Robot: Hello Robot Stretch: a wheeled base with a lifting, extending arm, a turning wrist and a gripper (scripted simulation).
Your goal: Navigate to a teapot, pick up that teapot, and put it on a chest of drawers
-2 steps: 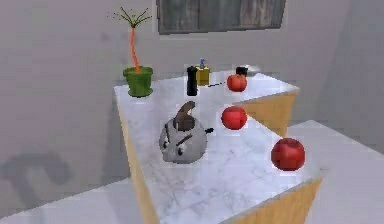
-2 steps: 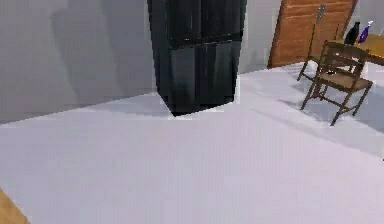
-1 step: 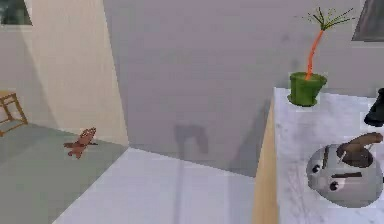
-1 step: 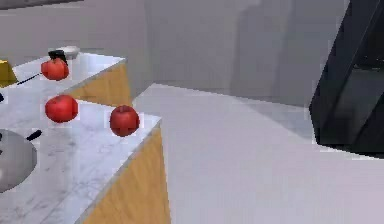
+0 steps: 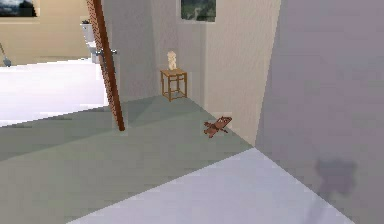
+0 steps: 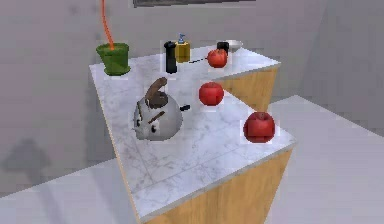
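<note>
Three apples [image 6: 211,94], grey teapot [image 6: 158,120] on marble counter [image 6: 200,165]; green pot [image 6: 113,60] holds red stem [image 6: 103,20]; tool: cannot tell.

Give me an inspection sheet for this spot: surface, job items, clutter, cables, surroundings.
Surface: marble-topped counter with wooden sides, in the arm side view.
Job's things: grey teapot with a brown lid, upright on the counter, apart from the other items.
Clutter: three red apples; at the far end a green pot, dark bottle and white bowl.
Cables: nothing seen.
Surroundings: the forward view has a small wooden table bearing a pale bust, a brown object on the floor, and a picture on the wall.
</note>
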